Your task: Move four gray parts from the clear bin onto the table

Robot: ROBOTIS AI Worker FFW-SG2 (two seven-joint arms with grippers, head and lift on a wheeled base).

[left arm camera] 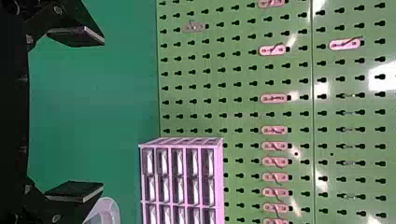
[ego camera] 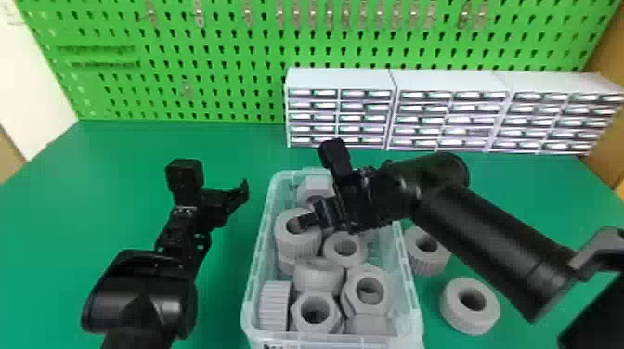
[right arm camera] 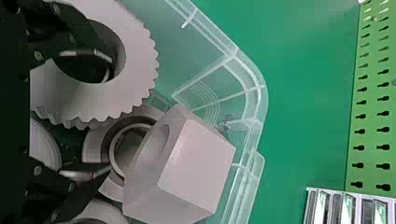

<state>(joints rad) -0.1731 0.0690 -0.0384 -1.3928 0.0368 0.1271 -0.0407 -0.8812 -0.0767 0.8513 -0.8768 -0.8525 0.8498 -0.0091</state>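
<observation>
Inside the clear bin (ego camera: 258,264) lie several gray parts, ribbed rings and hex nuts among them. Over its far half is my right gripper (ego camera: 325,216), one finger in the hole of a ribbed part (ego camera: 298,241). In the right wrist view that gripper (right arm camera: 109,114) has its fingers apart, one inside the ribbed part's (right arm camera: 140,51) hole, the other beyond its outer wall near an angular part (right arm camera: 198,163). My left gripper (ego camera: 216,204) is over the table left of the bin; in the left wrist view its fingers (left arm camera: 77,37) stand wide apart, and the gripper (left arm camera: 102,114) holds nothing.
Right of the bin, a ribbed gray part (ego camera: 432,264) and a gray ring (ego camera: 469,322) are on the green table (ego camera: 116,153), close to the right forearm. White drawer cabinets (ego camera: 341,79) stand behind the bin, before a green pegboard (ego camera: 185,55).
</observation>
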